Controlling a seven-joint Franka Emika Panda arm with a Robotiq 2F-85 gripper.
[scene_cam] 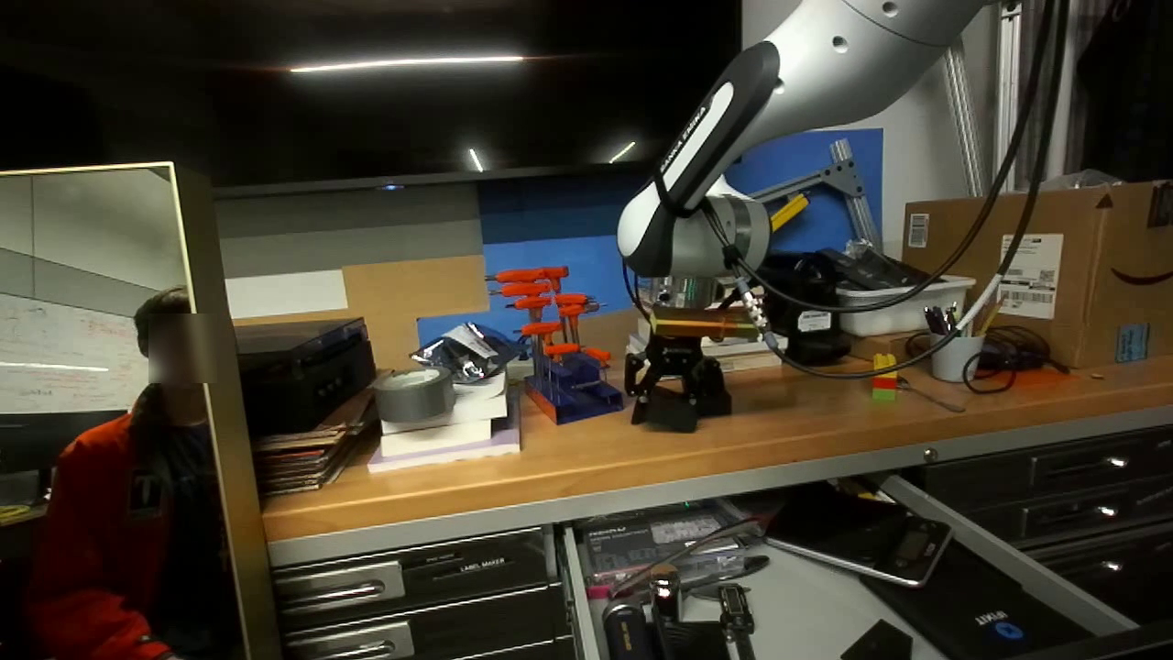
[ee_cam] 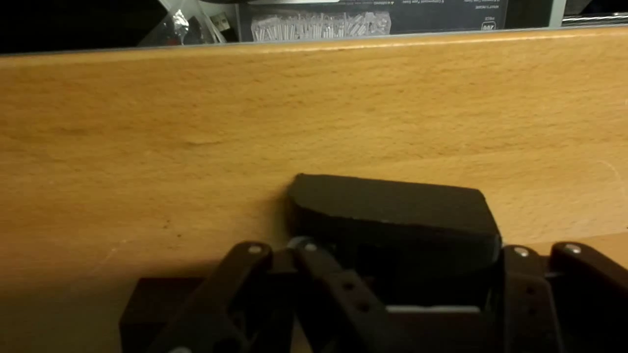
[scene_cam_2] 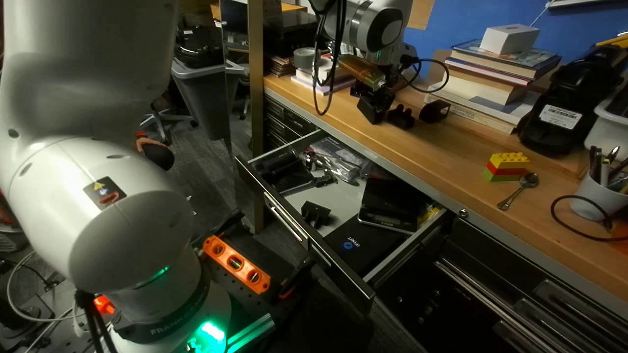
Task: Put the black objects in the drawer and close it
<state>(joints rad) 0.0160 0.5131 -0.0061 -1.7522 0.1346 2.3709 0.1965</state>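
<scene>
In the wrist view the gripper was clenched on one matte black block, its fingers at the two ends. The block's long axis ran across the view, roughly parallel to the front edge of the wooden bench, dipping slightly rightward; its left corner was bevelled. One more dark block lay at lower left.

In an exterior view the black block was low at the bench, contact unclear. To its left stood one blue plastic rack of red T-handles.

In an exterior view one metal drawer stood open, one angular black piece inside. On the bench were one boxy black item, one stack of studded bricks and one metal spoon.
</scene>
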